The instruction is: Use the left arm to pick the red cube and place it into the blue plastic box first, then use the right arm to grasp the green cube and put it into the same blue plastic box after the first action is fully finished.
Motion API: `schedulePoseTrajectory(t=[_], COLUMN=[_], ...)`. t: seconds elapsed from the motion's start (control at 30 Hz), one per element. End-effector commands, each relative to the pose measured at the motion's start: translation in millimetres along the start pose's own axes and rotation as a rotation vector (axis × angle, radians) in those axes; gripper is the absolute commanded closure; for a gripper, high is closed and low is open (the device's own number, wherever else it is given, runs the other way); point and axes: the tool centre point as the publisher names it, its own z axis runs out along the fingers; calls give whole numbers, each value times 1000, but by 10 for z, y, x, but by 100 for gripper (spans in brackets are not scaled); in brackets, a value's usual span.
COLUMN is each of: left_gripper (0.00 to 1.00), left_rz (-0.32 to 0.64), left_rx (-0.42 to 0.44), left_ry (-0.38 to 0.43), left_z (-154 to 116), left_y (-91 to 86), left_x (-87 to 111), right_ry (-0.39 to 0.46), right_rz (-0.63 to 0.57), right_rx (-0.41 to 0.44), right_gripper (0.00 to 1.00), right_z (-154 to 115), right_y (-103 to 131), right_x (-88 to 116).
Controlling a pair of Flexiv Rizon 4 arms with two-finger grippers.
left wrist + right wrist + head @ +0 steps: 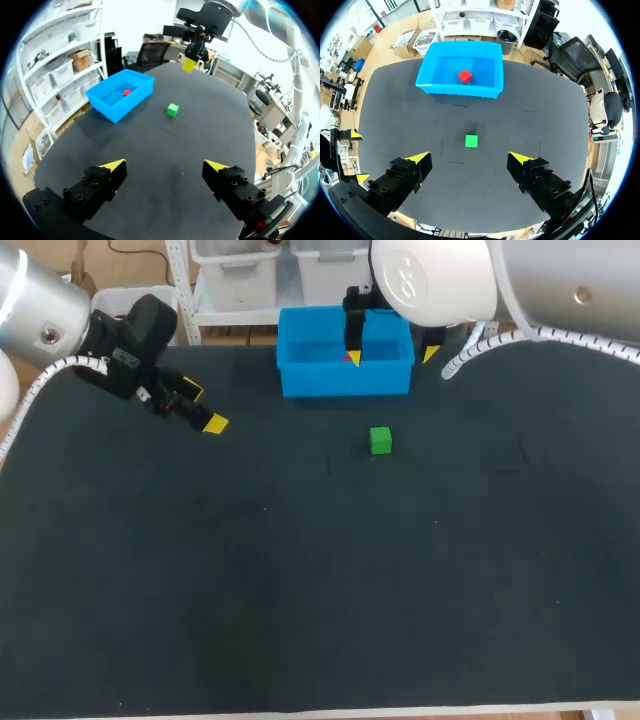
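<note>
The right hand (469, 158) hangs high over the desk (300, 590) with its fingers spread wide and nothing between them. In its own wrist view the green cube (471, 140) sits just ahead of the gap between the two yellow tips, roughly centred, resting alone on the dark surface. Beyond the cube stands the blue plastic box (457, 91), and the red cube (465, 76) lies inside it on the floor of the box, near the middle. The left hand (204, 408) is likewise released and empty, off at the left side of the desk and well apart from both the box and the green cube. I judge the first step done, since the red cube is in the box and the left hand holds nothing. The step in hand is then the right arm's grasp of the green cube. That calls for a descent onto the cube, keeping it centred between the open fingers, then a squeeze on two opposite faces before lifting towards the box.
</note>
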Motion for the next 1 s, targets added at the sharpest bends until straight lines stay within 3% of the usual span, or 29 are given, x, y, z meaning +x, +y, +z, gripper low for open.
schedulePoseTrajectory(t=[0.03,0.57,1.0], left_gripper=[0,0,0], left_rz=[3,3,3], left_rx=[2,2,2], left_ry=[-5,-5,-5], left_z=[2,2,2], left_y=[7,7,7], left_x=[13,13,13], right_ry=[11,91,59], right_rz=[5,8,21], right_rx=[-4,49,77], right_gripper=[0,0,0], right_z=[55,379,634], right_y=[-13,12,-19], right_x=[4,-35,30])
